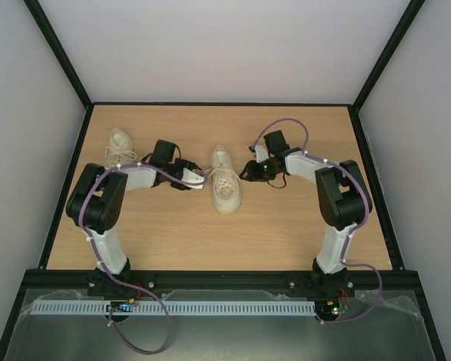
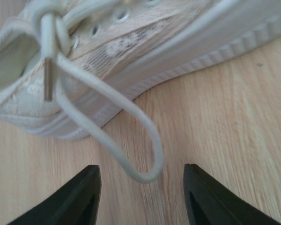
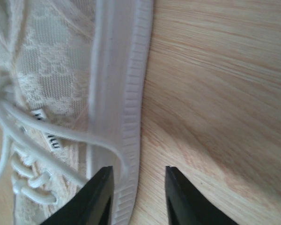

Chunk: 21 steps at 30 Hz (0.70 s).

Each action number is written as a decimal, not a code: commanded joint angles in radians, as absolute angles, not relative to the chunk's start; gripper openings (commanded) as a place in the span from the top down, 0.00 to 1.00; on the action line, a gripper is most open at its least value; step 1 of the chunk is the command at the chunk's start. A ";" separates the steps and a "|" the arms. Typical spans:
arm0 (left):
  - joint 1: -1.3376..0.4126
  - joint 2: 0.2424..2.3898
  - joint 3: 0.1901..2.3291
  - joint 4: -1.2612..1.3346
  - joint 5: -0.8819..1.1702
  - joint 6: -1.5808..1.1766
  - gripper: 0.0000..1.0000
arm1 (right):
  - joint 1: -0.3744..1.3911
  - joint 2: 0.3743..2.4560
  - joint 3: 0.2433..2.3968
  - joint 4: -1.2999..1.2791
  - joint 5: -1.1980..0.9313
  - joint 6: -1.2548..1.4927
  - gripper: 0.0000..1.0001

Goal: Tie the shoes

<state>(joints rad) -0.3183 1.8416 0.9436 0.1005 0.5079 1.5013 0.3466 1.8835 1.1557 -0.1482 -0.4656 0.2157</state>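
One cream-white sneaker point(image 1: 226, 183) lies mid-table, toe toward the arms. The other sneaker point(image 1: 121, 146) lies at the back left. My left gripper point(image 1: 201, 179) is open at the middle shoe's left side. In the left wrist view a lace loop point(image 2: 149, 161) hangs from the shoe point(image 2: 145, 42) onto the wood just ahead of my open gripper point(image 2: 141, 187), touching neither finger. My right gripper point(image 1: 247, 170) is open at the shoe's right side. In the right wrist view a lace point(image 3: 110, 145) curves over the ribbed sole point(image 3: 133, 93) down toward my gripper point(image 3: 136, 190), close to the left finger point(image 3: 96, 199).
The wooden table point(image 1: 301, 233) is walled by a black frame with pale panels on both sides and at the back. The arms' bases stand at the near edge, behind a white slotted rail point(image 1: 210, 307).
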 commanded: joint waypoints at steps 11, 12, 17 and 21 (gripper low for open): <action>-0.362 1.688 1.036 -0.036 0.650 1.298 0.60 | 0.334 1.775 1.217 -0.196 -0.486 0.232 0.50; -0.371 1.706 1.065 -0.060 0.642 1.257 0.68 | 0.334 1.774 1.218 -0.193 -0.490 0.234 0.51; -0.412 1.766 1.142 -0.173 0.618 1.229 0.72 | 0.335 1.775 1.210 -0.188 -0.499 0.234 0.52; -0.429 1.808 1.158 -0.163 0.549 1.219 0.71 | 0.335 1.778 1.208 -0.189 -0.506 0.225 0.52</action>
<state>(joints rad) -0.4183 1.7523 1.1400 -0.0944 0.5827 1.2518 0.3397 1.7897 1.2011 -0.1585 -0.4881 0.2264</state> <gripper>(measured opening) 0.287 0.480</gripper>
